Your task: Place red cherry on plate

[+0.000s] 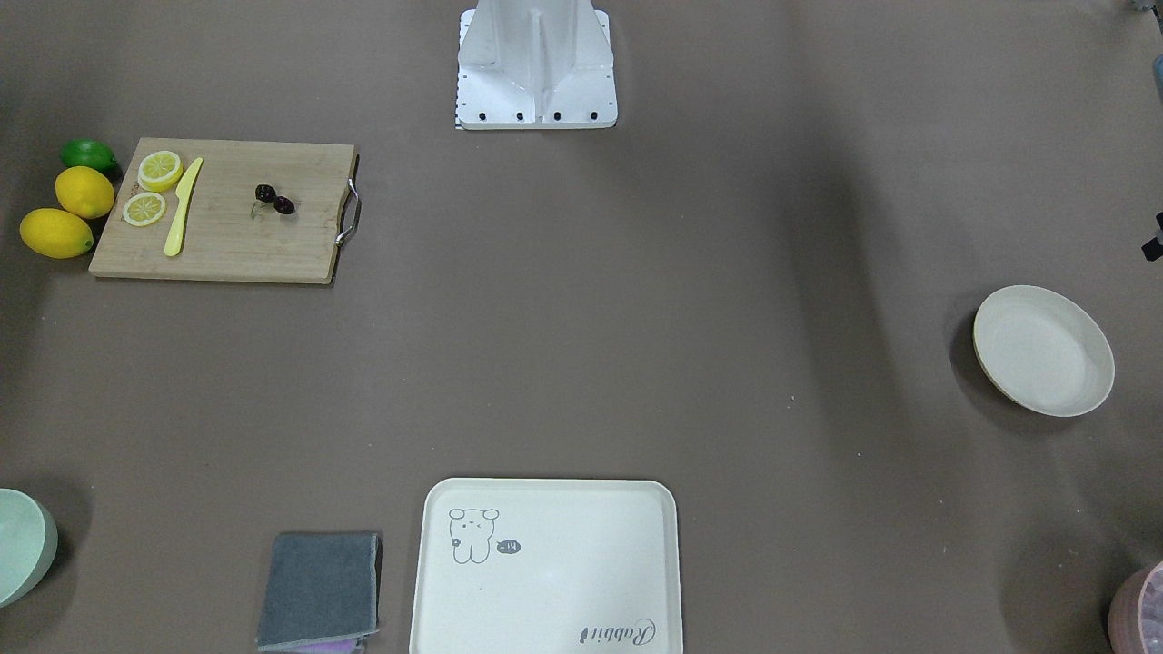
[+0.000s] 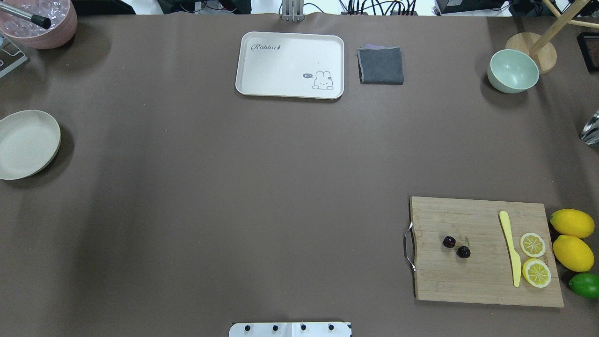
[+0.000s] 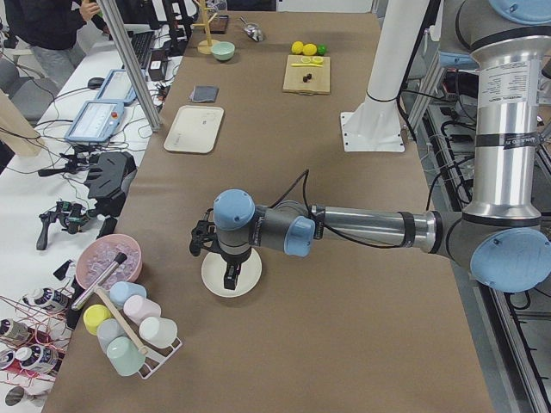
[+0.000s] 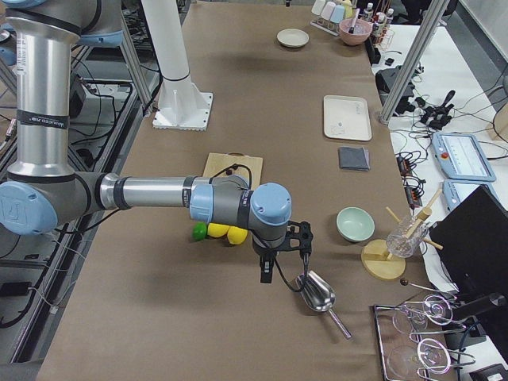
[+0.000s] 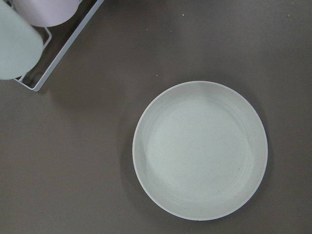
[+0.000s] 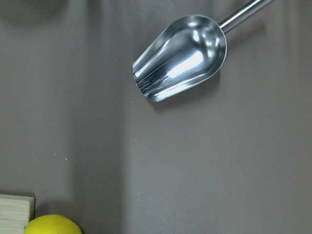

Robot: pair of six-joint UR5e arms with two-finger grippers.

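- The robot's white base mount (image 2: 290, 329) stands at the middle of the desk's near edge.
- A wooden cutting board (image 2: 468, 281) lies towards the near right corner of the desk, its metal handle (image 2: 409, 246) facing the desk's middle.
- The red cherry (image 2: 449, 242), a dark pair, lies on the board on the half nearer the handle, touching no other item and well apart from the plate.
- A yellow knife (image 2: 509, 243) lies on the board's other half, with two lemon slices (image 2: 532, 244) just beside it.
- Two whole lemons (image 2: 572, 223) and a lime (image 2: 585, 285) sit on the desk against the board's outer end, by the right edge.
- The right hand (image 4: 266, 274) hangs above bare desk at the right edge, between the lemons and a metal scoop (image 6: 183, 56). It holds nothing that shows, and I cannot tell whether its fingers are open or closed.
- The plate (image 2: 28, 145) sits at the left edge, about halfway along, with nothing on it.
- The left hand (image 3: 229, 277) hangs above the plate; I cannot tell whether it is open or closed.
- Along the far edge lie a cream tray (image 2: 290, 61) at the middle and a folded grey cloth (image 2: 381, 65) just to its right.
- A pale green bowl (image 2: 513, 70) sits towards the far right corner.
- A pink bowl (image 2: 47, 32) sits in the far left corner.
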